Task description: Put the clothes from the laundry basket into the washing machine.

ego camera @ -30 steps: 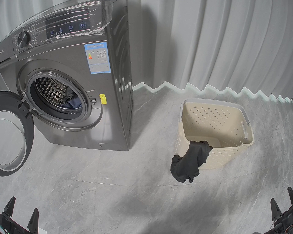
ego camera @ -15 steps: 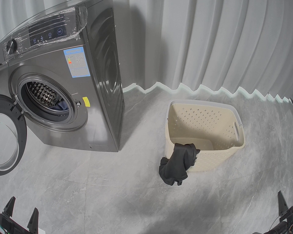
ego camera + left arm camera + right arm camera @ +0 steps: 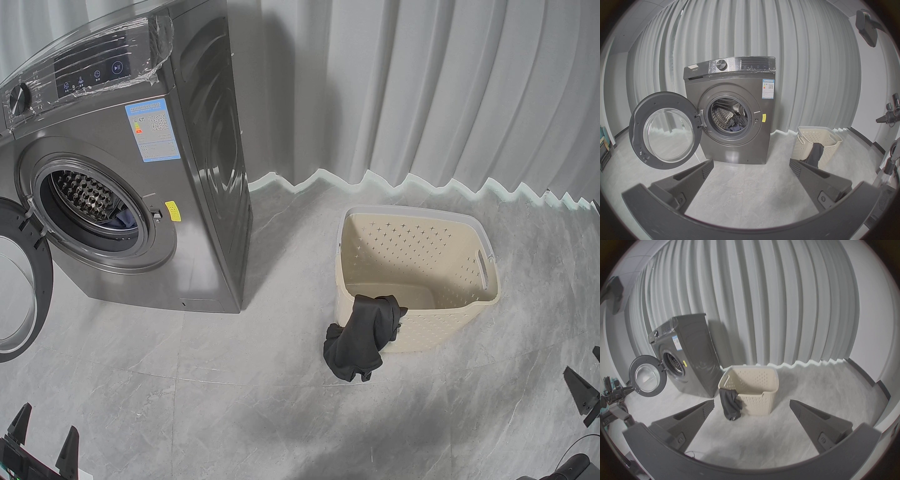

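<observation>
We log a dark garment [image 3: 361,334] draped over the laundry basket [image 3: 412,211] rim, well ahead of the right pincer [image 3: 750,402], which is spread and empty. The open washing machine [image 3: 737,103] stands well ahead of the left pincer [image 3: 750,162], likewise spread and empty.

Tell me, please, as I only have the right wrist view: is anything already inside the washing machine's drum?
Observer: Yes, the left wrist view shows dark clothes lying in the drum.
Operator: Thank you. Is anything left on the basket's bottom?
Observer: No, in the head view the basket has a bare bottom; one dark garment hangs over its near rim.
Operator: And the left gripper?
Observer: The left gripper is open and empty, facing the washing machine.
</observation>
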Motion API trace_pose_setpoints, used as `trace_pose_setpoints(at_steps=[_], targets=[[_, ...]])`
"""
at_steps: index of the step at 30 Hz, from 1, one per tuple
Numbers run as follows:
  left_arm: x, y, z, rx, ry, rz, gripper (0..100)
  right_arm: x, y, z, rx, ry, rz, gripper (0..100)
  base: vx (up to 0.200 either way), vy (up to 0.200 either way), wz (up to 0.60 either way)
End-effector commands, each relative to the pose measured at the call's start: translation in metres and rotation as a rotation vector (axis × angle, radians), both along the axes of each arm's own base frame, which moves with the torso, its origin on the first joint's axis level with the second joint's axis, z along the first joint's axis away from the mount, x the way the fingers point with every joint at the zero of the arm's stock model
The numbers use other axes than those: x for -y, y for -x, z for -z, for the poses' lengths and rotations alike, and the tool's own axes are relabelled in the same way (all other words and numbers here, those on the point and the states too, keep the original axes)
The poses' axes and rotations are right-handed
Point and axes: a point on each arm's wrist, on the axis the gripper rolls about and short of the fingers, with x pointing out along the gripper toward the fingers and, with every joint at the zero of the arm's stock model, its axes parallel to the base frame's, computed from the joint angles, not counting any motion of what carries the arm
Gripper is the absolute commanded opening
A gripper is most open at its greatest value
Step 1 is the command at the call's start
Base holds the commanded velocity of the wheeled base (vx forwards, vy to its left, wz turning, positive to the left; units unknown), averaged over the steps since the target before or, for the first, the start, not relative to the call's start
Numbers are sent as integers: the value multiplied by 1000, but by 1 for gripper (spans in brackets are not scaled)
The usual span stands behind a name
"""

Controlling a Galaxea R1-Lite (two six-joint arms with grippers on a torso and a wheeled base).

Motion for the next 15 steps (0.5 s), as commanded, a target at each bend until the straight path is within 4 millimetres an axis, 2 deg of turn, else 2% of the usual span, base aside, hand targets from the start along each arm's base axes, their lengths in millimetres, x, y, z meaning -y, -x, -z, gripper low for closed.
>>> trace_pose_setpoints(at_steps=[1, 4, 10, 15], targets=[[0, 0, 5, -4, 1, -2, 100, -11, -58, -3, -256, 18, -128, 100, 0, -200, 0], [0, 0, 5, -4, 0, -2, 100, -21, -81, -2, -290, -9, -188, 100, 0, -200, 0], [0, 0, 5, -3, 1, -2, 100, -49, -126, 9, -385, -55, -259, 100, 0, 0, 0], [0, 0, 5, -3, 3, -2, 100, -70, -153, 23, -415, -31, -305, 100, 0, 0, 0]])
